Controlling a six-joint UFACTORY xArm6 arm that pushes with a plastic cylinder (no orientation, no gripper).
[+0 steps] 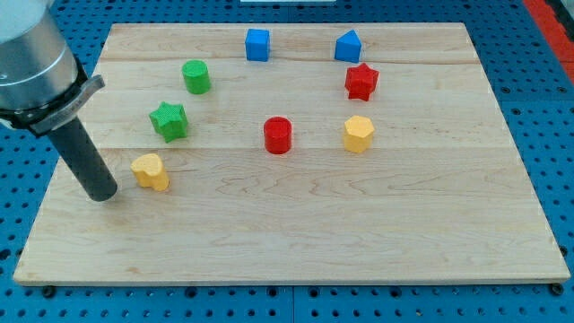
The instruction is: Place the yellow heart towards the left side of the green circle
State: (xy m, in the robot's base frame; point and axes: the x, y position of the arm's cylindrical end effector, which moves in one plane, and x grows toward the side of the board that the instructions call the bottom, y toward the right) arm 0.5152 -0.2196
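Observation:
The yellow heart (pixel 151 170) lies at the left of the wooden board (pixel 296 233). The green circle (pixel 196 76) stands above it, toward the view's top left, with the green star (pixel 169 120) between the two. My tip (pixel 103 195) rests on the board just to the left of the yellow heart and slightly below it, a small gap apart. The dark rod rises up and to the left to the grey arm body in the view's top left corner.
A blue cube (pixel 257 44) and a blue triangle-like block (pixel 348 46) sit near the top edge. A red star (pixel 361 82), a red cylinder (pixel 278 135) and a yellow hexagon (pixel 358 134) lie in the middle right. Blue perforated table surrounds the board.

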